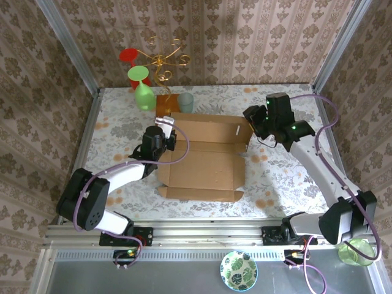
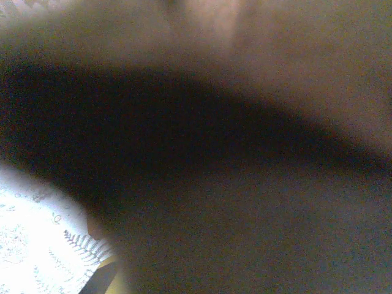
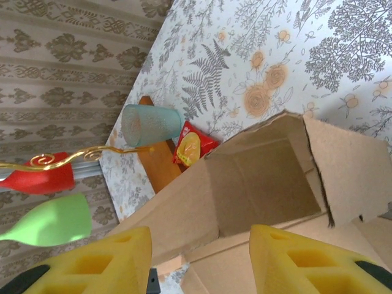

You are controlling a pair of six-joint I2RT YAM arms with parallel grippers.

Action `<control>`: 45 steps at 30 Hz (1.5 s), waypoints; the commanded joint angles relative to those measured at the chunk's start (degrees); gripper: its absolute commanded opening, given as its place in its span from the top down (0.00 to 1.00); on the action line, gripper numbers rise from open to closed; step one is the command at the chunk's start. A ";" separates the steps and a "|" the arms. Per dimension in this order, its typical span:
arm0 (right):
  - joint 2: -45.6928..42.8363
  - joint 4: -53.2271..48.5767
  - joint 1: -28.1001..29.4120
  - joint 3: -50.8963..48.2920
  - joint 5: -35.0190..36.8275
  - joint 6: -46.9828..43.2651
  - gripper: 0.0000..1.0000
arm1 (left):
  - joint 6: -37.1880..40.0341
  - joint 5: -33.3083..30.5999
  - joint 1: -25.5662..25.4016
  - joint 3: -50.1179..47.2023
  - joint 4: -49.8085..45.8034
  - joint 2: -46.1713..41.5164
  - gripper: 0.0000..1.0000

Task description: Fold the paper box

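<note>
The paper box [image 1: 205, 168] is a large brown cardboard mailer lying open in the middle of the flowered table, with its back wall standing up. My left gripper [image 1: 165, 128] is at the box's back left corner. Blurred brown cardboard [image 2: 275, 73] sits very close to its camera and hides the fingers. My right gripper [image 1: 251, 120] is at the back right corner. In the right wrist view its yellow foam fingertips [image 3: 312, 263] stand apart, and the gripper [image 3: 202, 263] is open above the box's raised wall and corner flap [image 3: 263, 177].
Behind the box stand a wooden slab [image 1: 165, 103] with a gold wire stand [image 1: 162, 61], a red glass [image 1: 130, 55], a green glass [image 1: 142, 92], a pale teal cup [image 3: 150, 124] and a red snack packet [image 3: 193, 147]. A leaf-patterned bowl [image 1: 239, 269] lies below the table's near rail.
</note>
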 commanded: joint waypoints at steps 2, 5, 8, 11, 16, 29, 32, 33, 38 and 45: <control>3.73 1.00 0.18 1.72 1.13 -0.72 0.55 | -1.47 -0.20 -0.52 1.44 2.89 0.36 1.00; 6.54 1.34 0.16 2.40 0.77 -0.99 0.53 | -1.80 -0.19 -0.65 1.35 2.99 0.40 1.00; 7.68 0.88 0.26 3.05 -0.39 -1.01 0.51 | -2.09 -0.29 -0.83 1.44 3.00 0.56 1.00; 8.21 1.79 0.51 2.82 -1.92 -0.78 0.50 | -2.22 -0.29 -1.08 1.66 3.25 0.84 1.00; 9.04 2.66 0.70 3.33 -4.41 0.48 0.53 | -2.68 -0.21 -1.45 1.71 3.55 1.32 1.00; 6.97 8.90 0.09 1.94 -3.90 6.27 1.00 | -5.66 -2.09 -1.95 2.45 1.85 0.59 1.00; 5.60 16.38 -0.43 -0.97 -3.88 8.49 0.81 | -6.47 -3.40 -2.87 3.51 -0.10 0.50 1.00; 4.60 18.92 -0.46 -2.23 -3.15 8.74 0.67 | -7.03 -3.99 -3.09 3.91 -1.14 0.47 1.00; -4.79 22.73 -0.46 -10.20 2.80 6.39 0.53 | -9.26 -6.55 -4.02 6.03 -6.26 0.20 1.00; -14.50 24.36 0.75 -25.88 3.56 8.32 0.60 | -9.97 -7.70 -4.96 7.55 -8.85 0.40 1.00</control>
